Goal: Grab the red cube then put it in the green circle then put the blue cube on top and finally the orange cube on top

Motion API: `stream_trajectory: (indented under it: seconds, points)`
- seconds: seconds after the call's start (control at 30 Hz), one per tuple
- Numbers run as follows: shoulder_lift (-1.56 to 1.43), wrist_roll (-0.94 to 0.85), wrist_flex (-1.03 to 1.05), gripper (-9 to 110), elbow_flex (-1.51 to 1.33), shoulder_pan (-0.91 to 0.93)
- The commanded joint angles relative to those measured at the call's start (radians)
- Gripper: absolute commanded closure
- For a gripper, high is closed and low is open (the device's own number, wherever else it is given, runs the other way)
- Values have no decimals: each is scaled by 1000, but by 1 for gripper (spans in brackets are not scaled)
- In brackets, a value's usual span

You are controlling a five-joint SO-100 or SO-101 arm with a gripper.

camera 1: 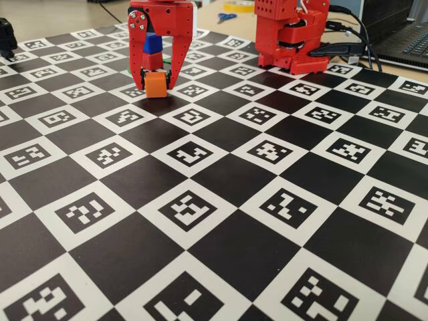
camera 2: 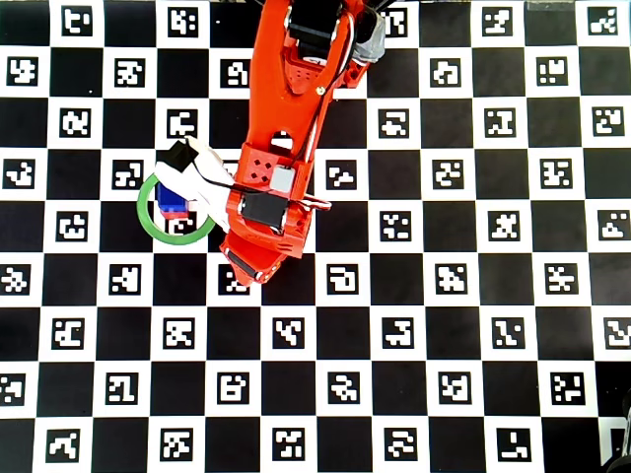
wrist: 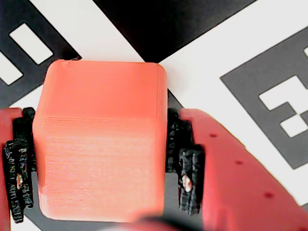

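Observation:
In the fixed view the orange cube [camera 1: 156, 85] rests on the checkered board, and my red gripper [camera 1: 156, 85] reaches down around it. The wrist view shows the orange cube [wrist: 101, 144] filling the gap, with my gripper [wrist: 102, 178] shut on it and both black pads [wrist: 188, 178] pressed to its sides. Just behind, the blue cube [camera 1: 153, 44] stands on the red cube [camera 1: 152, 61]. From overhead the blue cube [camera 2: 173, 202] sits inside the green circle [camera 2: 144, 222]. There the arm hides the orange cube, and the blue cube covers the red one.
The arm's red base [camera 1: 291, 37] stands at the board's far edge, with cables [camera 1: 348, 47] and a laptop [camera 1: 408, 33] to its right. Blue-handled scissors [camera 1: 226, 17] lie on the table beyond. A black object [camera 1: 5, 37] sits at the far left.

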State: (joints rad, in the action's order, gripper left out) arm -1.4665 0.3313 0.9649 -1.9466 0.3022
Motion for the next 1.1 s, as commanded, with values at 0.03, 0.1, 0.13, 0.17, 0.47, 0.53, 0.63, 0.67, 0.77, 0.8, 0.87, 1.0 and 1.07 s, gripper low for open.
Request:
stream_trajectory:
  seconds: [0.03, 0.1, 0.13, 0.17, 0.47, 0.53, 0.63, 0.67, 0.77, 0.8, 0.87, 1.0, 1.07]
  points:
    - [-127, -17, 49, 93, 9, -21]
    - [-156, -21, 81, 93, 23, -21]
    - [-172, -28, 103, 93, 34, -23]
    - [-184, -32, 126, 93, 48, -25]
    - [-218, -123, 354, 93, 225, -2]
    - [-219, -150, 417, 93, 290, 12]
    - [-222, -239, 495, 93, 377, 35]
    - [-224, -268, 514, 94, 402, 48]
    - [-225, -348, 551, 94, 460, 89]
    - [-225, -368, 558, 94, 476, 103]
    - [-225, -425, 577, 94, 503, 137]
    - [-225, -525, 607, 94, 543, 212]
    - [-219, -571, 620, 94, 565, 249]
